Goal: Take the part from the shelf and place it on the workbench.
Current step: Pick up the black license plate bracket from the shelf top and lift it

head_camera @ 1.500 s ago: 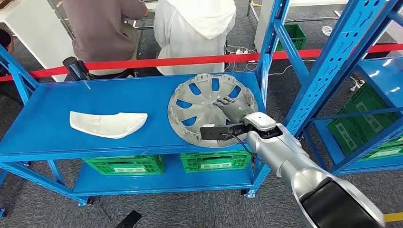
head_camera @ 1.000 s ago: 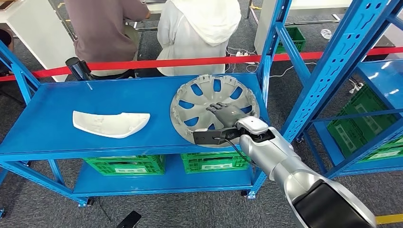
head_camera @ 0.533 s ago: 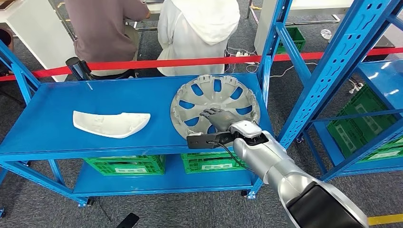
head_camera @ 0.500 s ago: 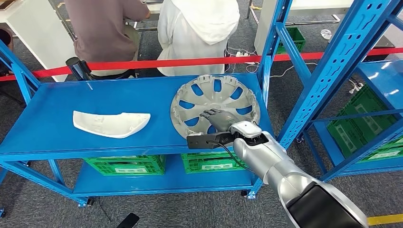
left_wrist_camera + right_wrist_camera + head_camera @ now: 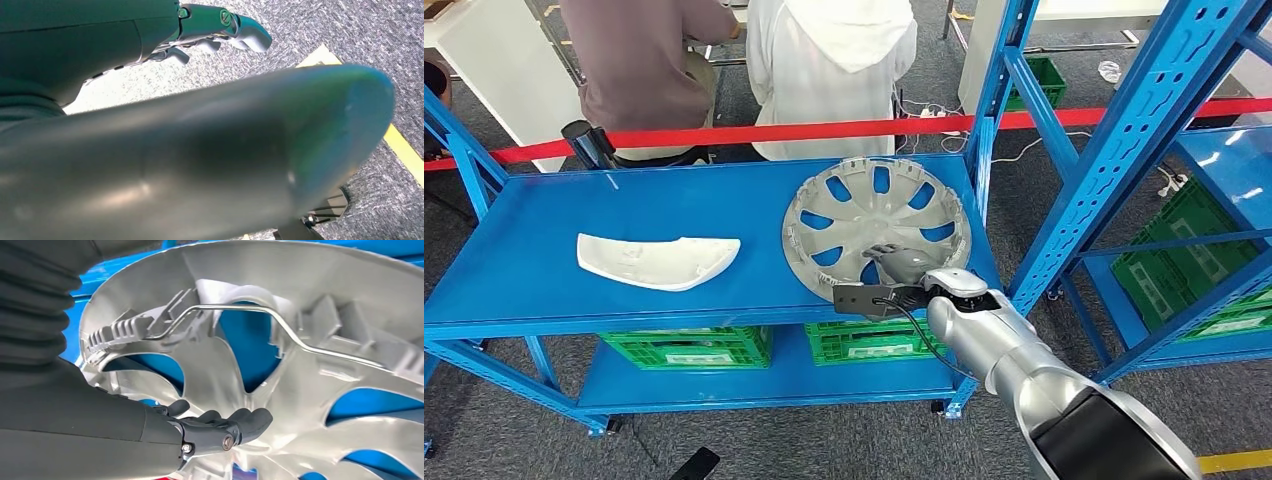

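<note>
On the right end of the blue shelf [image 5: 544, 265] we see one grey wheel cover [image 5: 864, 205], lying inner side up with its spokes, clips and a thin wire ring exposed. Our right hand [image 5: 902, 266] lies on its near spokes, close to the centre; in the right wrist view the fingers [image 5: 240, 422] reach out nearly straight and close together over the cover's inner face [image 5: 310, 390], and they grip nothing. Our left hand [image 5: 220, 25] hangs above grey carpet with its fingers slightly curled and nothing in it.

We count one white curved panel [image 5: 656, 260] on the left half of the same shelf, well apart from the wheel cover. Below the shelf top, two green crates [image 5: 686, 347] stand side by side on the lower level. A second blue rack [image 5: 1139, 110] stands to the right; it carries one more green crate [image 5: 1194, 240] on its lower level, and another green crate [image 5: 1046, 72] sits on the floor farther back.

Behind the shelf, one red tape [image 5: 754, 131] stretches across the room. Beyond it, two people sit with their backs to us, one in a brown top [image 5: 639, 60] and one in a white hooded top [image 5: 829, 70]. Grey carpet [image 5: 754, 440] covers the floor, and it bears a yellow line [image 5: 405, 150].
</note>
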`<move>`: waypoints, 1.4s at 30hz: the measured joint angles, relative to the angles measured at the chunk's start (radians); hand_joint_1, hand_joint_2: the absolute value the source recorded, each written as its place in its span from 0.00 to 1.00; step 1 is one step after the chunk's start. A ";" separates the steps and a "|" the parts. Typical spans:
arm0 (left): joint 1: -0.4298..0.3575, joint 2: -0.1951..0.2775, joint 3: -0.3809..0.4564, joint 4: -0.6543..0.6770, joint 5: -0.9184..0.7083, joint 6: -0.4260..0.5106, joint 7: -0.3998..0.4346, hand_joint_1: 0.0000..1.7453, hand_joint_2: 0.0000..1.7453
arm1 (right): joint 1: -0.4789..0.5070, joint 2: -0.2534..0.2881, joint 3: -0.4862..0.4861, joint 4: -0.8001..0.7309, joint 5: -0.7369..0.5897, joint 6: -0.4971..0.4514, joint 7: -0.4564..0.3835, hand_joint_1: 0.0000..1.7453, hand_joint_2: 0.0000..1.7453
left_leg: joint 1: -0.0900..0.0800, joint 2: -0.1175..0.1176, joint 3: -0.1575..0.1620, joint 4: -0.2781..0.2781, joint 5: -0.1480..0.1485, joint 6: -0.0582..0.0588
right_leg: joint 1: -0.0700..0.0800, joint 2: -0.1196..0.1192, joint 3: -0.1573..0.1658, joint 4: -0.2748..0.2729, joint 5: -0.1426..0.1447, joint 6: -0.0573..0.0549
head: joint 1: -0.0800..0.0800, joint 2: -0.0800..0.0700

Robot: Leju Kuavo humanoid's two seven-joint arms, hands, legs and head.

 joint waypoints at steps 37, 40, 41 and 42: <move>-0.011 -0.002 0.000 0.000 -0.011 -0.009 -0.002 0.00 0.00 | 0.008 -0.035 -0.025 0.022 0.001 -0.045 0.025 0.00 0.50 | 0.000 0.000 0.000 0.000 0.000 0.000 | 0.000 0.000 0.000 0.000 0.000 0.000 | 0.000 0.000; -0.011 -0.003 0.000 0.000 -0.013 -0.009 -0.004 0.00 0.00 | 0.010 -0.037 -0.025 0.022 0.009 -0.049 0.038 0.00 1.00 | 0.000 0.000 0.000 0.000 0.000 0.000 | 0.000 0.000 0.000 0.000 0.000 0.000 | 0.000 0.000; -0.011 -0.003 0.000 0.000 -0.013 -0.009 -0.005 0.00 0.00 | 0.011 -0.037 -0.025 0.022 0.009 -0.050 0.038 0.00 1.00 | 0.000 0.000 0.000 0.000 0.000 0.000 | 0.000 0.000 0.000 0.000 0.000 0.000 | 0.000 0.000; -0.011 -0.003 0.000 0.000 -0.013 -0.009 -0.005 0.00 0.00 | 0.011 -0.038 -0.025 0.022 0.009 -0.052 0.036 0.00 1.00 | 0.000 0.000 0.000 0.000 0.000 0.000 | 0.000 0.000 0.000 0.000 0.000 0.000 | 0.000 0.000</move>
